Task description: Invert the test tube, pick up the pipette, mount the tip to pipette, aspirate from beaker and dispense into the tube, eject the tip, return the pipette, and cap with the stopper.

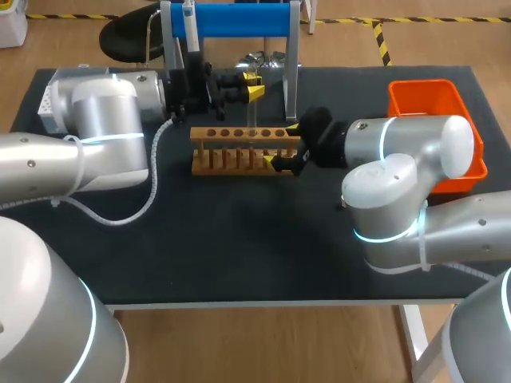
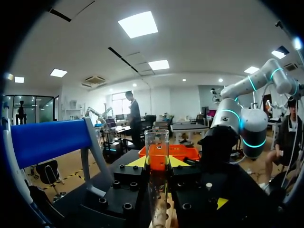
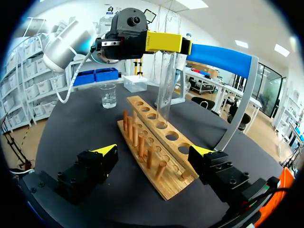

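Fingertips of left gripper clenched on test tube, one yellow tip on each side of the glass, gripping near its upper end. Tube stands upright with its open mouth up. Its lower end meets a hole near the middle of wooden rack. Whether it sits in the hole or hangs just above is unclear from the right wrist view. Right gripper is released, its fingers spread wide to either side of the rack's near end. One tip is clearly apart from the wood, the other just beside it. Beaker holding clear liquid stands on table near the rack's far end, apart from it. Blue-barred stand is behind the rack. Orange bin is at the table's right rear, beside the right arm.
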Robot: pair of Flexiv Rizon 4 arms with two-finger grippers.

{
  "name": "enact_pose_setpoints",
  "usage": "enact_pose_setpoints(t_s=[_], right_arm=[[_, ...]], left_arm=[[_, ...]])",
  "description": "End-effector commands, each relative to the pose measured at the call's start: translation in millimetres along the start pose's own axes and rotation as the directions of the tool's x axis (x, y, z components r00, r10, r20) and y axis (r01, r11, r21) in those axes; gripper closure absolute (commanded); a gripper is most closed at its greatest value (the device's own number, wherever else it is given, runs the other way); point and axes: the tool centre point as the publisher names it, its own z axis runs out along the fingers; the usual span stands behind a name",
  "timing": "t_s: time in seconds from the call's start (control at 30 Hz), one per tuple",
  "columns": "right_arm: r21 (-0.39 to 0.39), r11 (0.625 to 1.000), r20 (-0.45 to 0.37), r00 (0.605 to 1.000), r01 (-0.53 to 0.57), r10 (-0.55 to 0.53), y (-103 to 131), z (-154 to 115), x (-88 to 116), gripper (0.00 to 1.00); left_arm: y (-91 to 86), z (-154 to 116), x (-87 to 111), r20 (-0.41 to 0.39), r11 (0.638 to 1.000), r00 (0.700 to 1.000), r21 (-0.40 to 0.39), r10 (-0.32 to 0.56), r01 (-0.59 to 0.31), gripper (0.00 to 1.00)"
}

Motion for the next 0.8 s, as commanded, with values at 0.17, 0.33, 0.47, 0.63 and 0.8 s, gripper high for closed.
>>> enact_pose_setpoints(t_s=[0.17, 0.33, 0.47, 0.63, 0.8], right_arm=[[0.004, 1.0, -0.002, 1.0, 0.0, 0.0, 1, -1, 0, 0.0], [0.004, 1.0, -0.002, 1.0, 0.0, 0.0, 1, -1, 0, 0.0], [0.004, 1.0, -0.002, 1.0, 0.0, 0.0, 1, -1, 0, 0.0], [0.004, 1.0, -0.002, 1.0, 0.0, 0.0, 1, -1, 0, 0.0], [0.004, 1.0, -0.002, 1.0, 0.0, 0.0, 1, -1, 0, 0.0]], left_arm=[[5.4, 5, -3.8, 0.001, 1.0, 1.0, 0.02, 0.003, -0.003, 1.0], [7.1, 6, -4.2, 0.002, 1.0, 1.0, 0.025, 0.003, -0.003, 1.0], [10.0, 5, -3.4, 0.004, 1.0, 1.0, 0.027, -0.001, 0.001, 1.0], [14.3, 4, -2.4, 0.007, 1.0, 1.0, 0.029, -0.009, 0.009, 1.0], [18.6, 3, -2.2, 0.013, 0.999, 1.0, 0.035, -0.016, 0.016, 1.0]])
